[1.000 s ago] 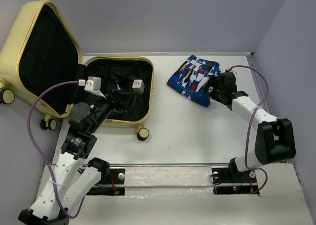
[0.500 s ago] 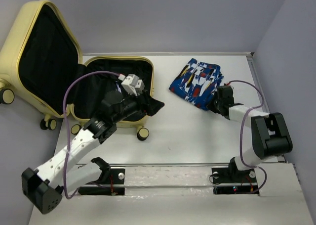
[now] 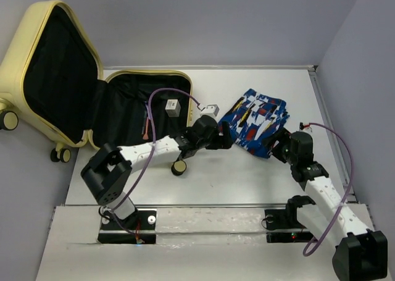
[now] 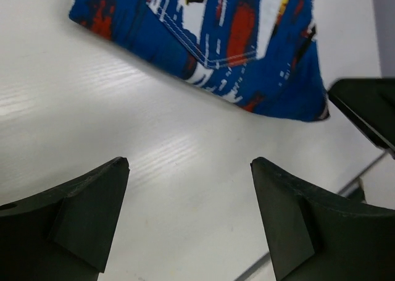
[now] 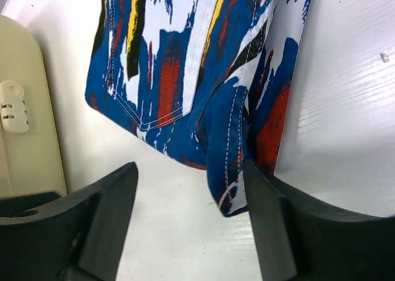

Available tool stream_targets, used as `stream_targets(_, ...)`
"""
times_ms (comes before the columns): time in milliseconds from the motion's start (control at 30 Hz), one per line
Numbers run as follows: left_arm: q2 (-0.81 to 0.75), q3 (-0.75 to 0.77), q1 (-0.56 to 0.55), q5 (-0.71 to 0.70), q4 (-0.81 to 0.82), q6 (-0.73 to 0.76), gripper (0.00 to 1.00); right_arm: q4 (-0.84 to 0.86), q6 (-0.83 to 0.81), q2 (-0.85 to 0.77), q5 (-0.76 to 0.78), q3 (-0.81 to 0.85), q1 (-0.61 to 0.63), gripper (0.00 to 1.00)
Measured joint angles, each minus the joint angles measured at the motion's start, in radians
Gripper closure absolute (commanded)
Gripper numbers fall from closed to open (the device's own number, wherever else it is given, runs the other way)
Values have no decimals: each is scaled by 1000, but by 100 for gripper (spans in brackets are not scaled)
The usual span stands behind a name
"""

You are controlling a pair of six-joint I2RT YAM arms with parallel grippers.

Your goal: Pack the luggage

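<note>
One table [image 3: 234,176]: white; both arms are bolted at its near edge.
Luggage [image 3: 13,58]: laid open at the far left, with the lid propped up and the black lining exposed, so items can be dropped straight in. A small pale block [image 3: 173,107] is seen inside.
Garment [image 3: 259,117]: folded, blue-patterned, lying on the table right of the luggage and outside it. It is judged the next item to be packed.
Left gripper [image 3: 227,139]: extended past the luggage wheel [image 3: 179,167] to the garment's left edge. The jaws are spread and nothing is held; the garment lies just ahead.
Right gripper [image 3: 279,139]: set low at the garment's near corner. The jaws are spread, and a fold lies between them, unpinched.
Stage: the garment is flanked on both sides, presumably so it can be lifted without unfolding. The right gripper has just gripped and shifted the garment, and is now opening.
</note>
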Motion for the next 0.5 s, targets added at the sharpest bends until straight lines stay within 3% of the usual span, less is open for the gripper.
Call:
stream_targets(167,213,132,14,-91,18,-62,4,-55,-11,5,16,23,0,5)
stream_targets(500,475,313,100,-166,37,-151,6,-59,-93,287,158,254,-70,0)
